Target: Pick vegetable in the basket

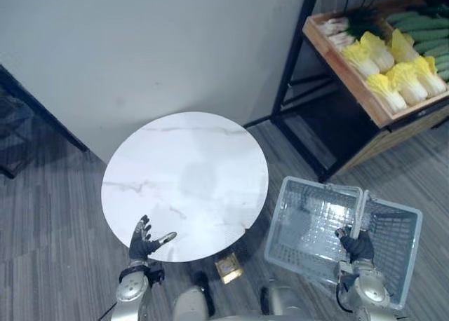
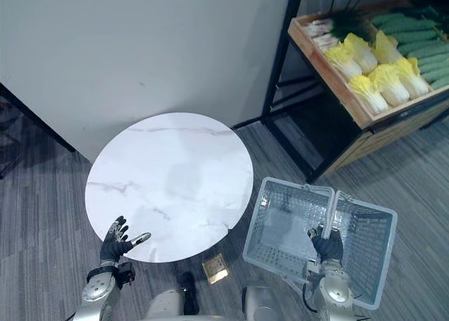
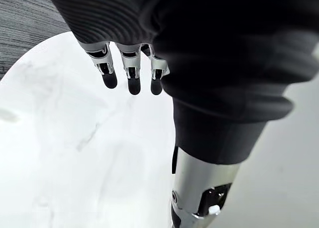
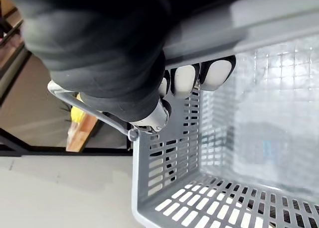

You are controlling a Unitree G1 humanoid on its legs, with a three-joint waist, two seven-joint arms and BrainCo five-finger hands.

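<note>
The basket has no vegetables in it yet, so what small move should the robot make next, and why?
Probably a step toward the shelf on its right. The right hand is curled round the handle of the basket, which holds no vegetable, and the cabbages lie on that shelf, well beyond the open left hand above the round table.

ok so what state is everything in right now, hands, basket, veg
left hand, open, fingers spread above the table's near edge, holding nothing
right hand, shut on the basket handle
basket, empty, held beside the table
cabbages, lying in the wooden crate, none picked
cucumbers, stacked in the same crate
</note>
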